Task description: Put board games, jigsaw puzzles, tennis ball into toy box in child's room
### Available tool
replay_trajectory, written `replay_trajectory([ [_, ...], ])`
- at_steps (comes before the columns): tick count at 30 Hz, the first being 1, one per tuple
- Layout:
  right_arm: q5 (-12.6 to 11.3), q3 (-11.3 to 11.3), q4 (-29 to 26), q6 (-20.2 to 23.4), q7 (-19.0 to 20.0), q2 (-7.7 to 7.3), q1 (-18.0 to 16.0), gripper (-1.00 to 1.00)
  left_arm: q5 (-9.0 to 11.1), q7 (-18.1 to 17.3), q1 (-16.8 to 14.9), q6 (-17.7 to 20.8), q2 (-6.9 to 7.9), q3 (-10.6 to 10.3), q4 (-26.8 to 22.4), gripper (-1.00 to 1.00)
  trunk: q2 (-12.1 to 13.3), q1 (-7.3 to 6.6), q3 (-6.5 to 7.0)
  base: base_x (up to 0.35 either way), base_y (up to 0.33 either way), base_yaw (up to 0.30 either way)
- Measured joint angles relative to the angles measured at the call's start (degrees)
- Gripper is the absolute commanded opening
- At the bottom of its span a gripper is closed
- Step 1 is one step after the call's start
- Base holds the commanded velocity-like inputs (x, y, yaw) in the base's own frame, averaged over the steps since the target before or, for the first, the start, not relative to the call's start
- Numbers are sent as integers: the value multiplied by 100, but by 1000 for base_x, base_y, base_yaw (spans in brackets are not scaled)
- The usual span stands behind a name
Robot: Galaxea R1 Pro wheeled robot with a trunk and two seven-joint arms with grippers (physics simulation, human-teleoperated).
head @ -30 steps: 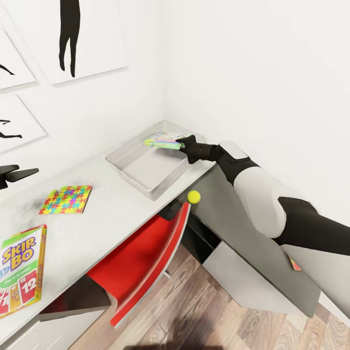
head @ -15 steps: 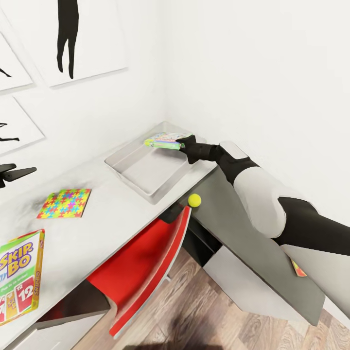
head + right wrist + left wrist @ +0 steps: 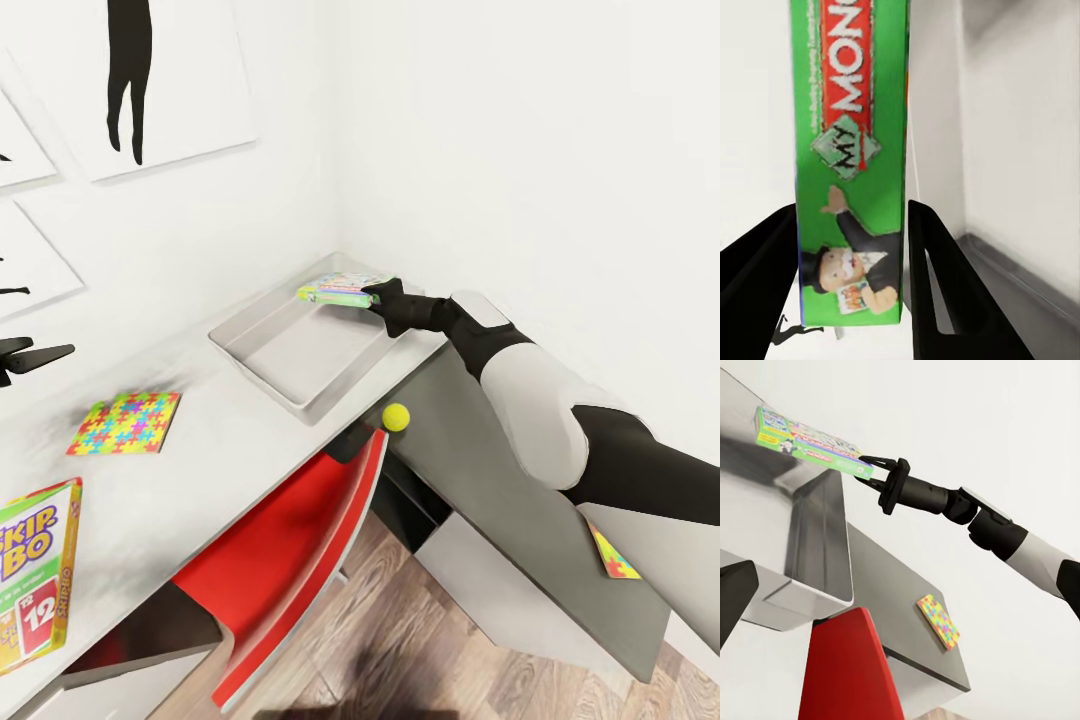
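Green-edged board game (image 3: 343, 290) overhangs toy box (image 3: 262, 330) rim.

The table (image 3: 200, 470) bears toy box (image 3: 290, 350), jigsaw puzzle (image 3: 125, 423), SKIP-BO box (image 3: 35, 575).

Plain white walls (image 3: 520, 150) meet in a corner; the left one carries white pictures with black silhouette figures (image 3: 150, 80). Below lies a brown wood-plank floor (image 3: 420, 650), with a glossy red chair (image 3: 290, 560) tucked under the desk.

right arm (image 3: 540, 410) outstretched; right gripper (image 3: 378, 295) clamped; left gripper (image 3: 25, 357) level
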Motion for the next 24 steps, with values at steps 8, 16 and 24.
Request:
replay_trajectory([
  [8,0,-1,4,0,0,0,0,-100,0,0,5,0,0,0,0,100,0,0,0,10,28,0],
  [16,0,-1,4,-1,0,0,0,-100,0,0,7,0,0,1,0,100,0,0,0,1,1,0],
  [24,2,0,35,-5,0,0,0,-100,0,0,7,0,0,8,-1,100,0,-1,0,91,0,0],
])
